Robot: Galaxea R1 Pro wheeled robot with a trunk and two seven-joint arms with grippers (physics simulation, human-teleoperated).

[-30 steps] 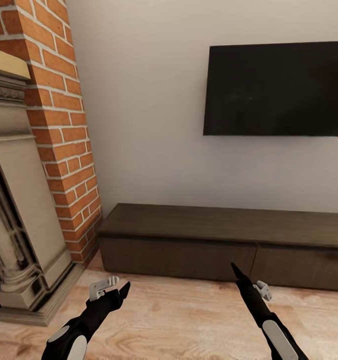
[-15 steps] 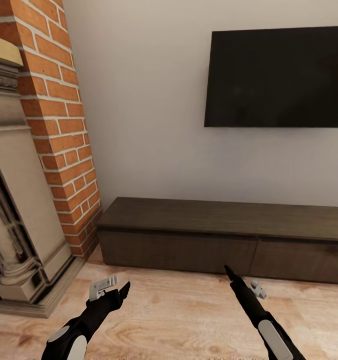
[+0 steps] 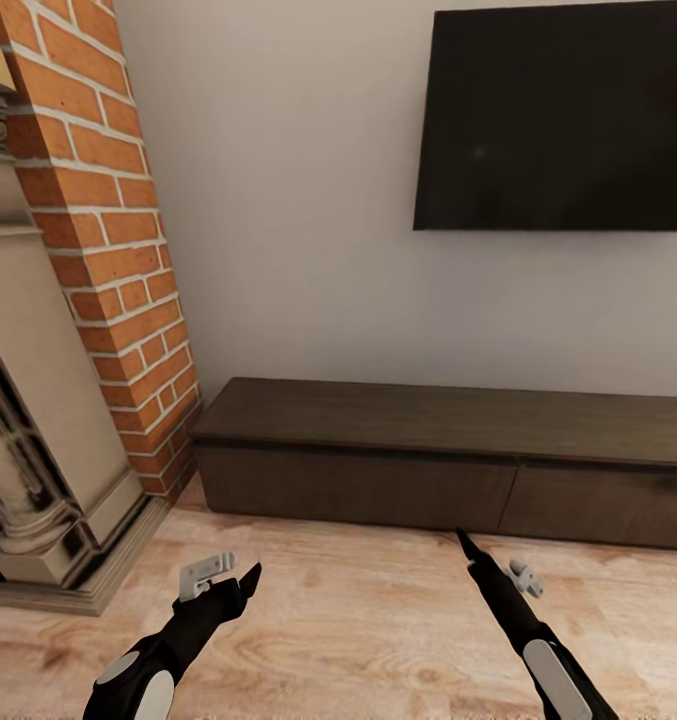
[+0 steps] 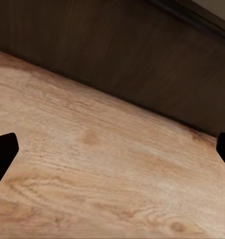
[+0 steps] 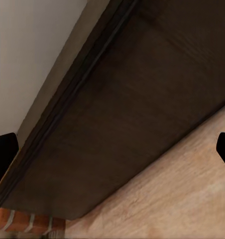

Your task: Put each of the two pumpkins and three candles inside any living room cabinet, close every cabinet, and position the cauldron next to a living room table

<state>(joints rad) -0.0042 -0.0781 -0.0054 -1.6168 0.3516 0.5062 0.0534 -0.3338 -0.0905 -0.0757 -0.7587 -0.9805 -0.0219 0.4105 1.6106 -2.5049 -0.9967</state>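
A: What is sitting ahead of the two hands?

B: The wall [image 3: 298, 200] is standing farthest beyond them, with the TV [image 3: 563, 120] hanging high above the right hand [image 3: 493, 565]. Out past the left hand [image 3: 223, 575], on its outer side, the brick fireplace [image 3: 88, 230] is rising from the floor [image 3: 358, 620].

A: And the cabinet?

B: The cabinet [image 3: 448, 465] is lying low against the wall, just beyond both hands and stretching across in front of them. Its drawer fronts are all sitting flush, closed. The right hand is hovering nearer to it than the left, pointing at the front panels; its wrist camera is looking up along the cabinet front [image 5: 142, 114], and the left wrist camera is showing the dark front [image 4: 142, 55] past a strip of floor.

A: How are the hands standing?

B: Both are hanging over the floor, empty. In each wrist view the fingertips [image 4: 3, 154] [image 5: 3, 154] are sitting at opposite edges, so both hands are spread wide.
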